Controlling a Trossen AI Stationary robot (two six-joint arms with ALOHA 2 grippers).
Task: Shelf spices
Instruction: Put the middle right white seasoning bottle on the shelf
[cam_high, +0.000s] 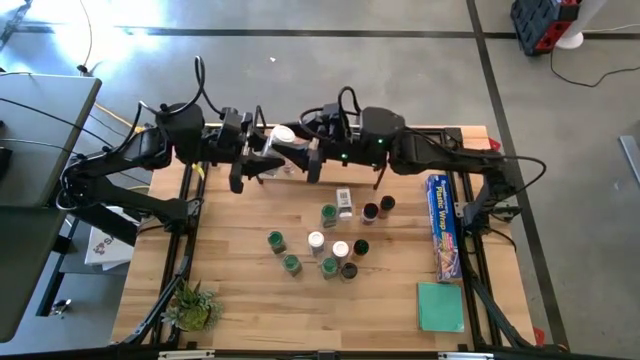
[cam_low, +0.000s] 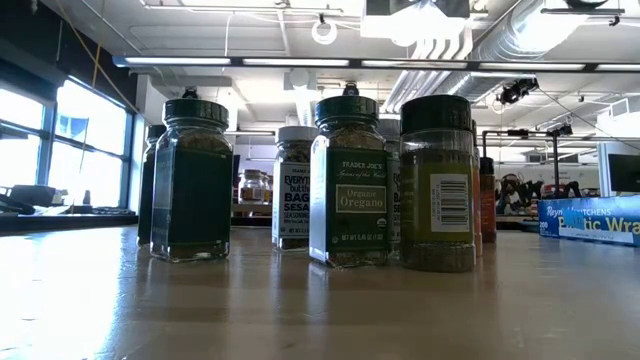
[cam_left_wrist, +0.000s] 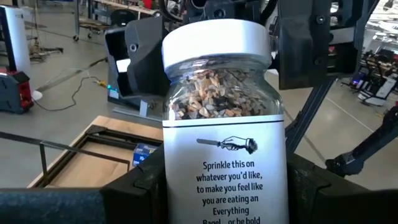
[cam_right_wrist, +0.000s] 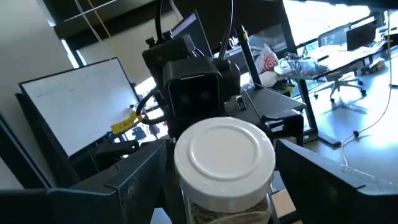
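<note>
A white-capped clear glass seasoning jar (cam_high: 283, 137) hangs above the table's far edge, clamped by the left gripper (cam_high: 268, 150); the right gripper (cam_high: 312, 155) brackets its cap, fingers wide.

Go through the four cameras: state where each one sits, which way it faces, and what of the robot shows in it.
High view: overhead, facing straight down; both arms meet at a white-lidded jar over the table.
Low view: tabletop height, facing level past spice jars; no robot visible.
Left wrist view: facing the jar's label, held in the left end effector.
Right wrist view: facing the jar's lid, inside the open right end effector.
Both wrist views share this jar.
</note>
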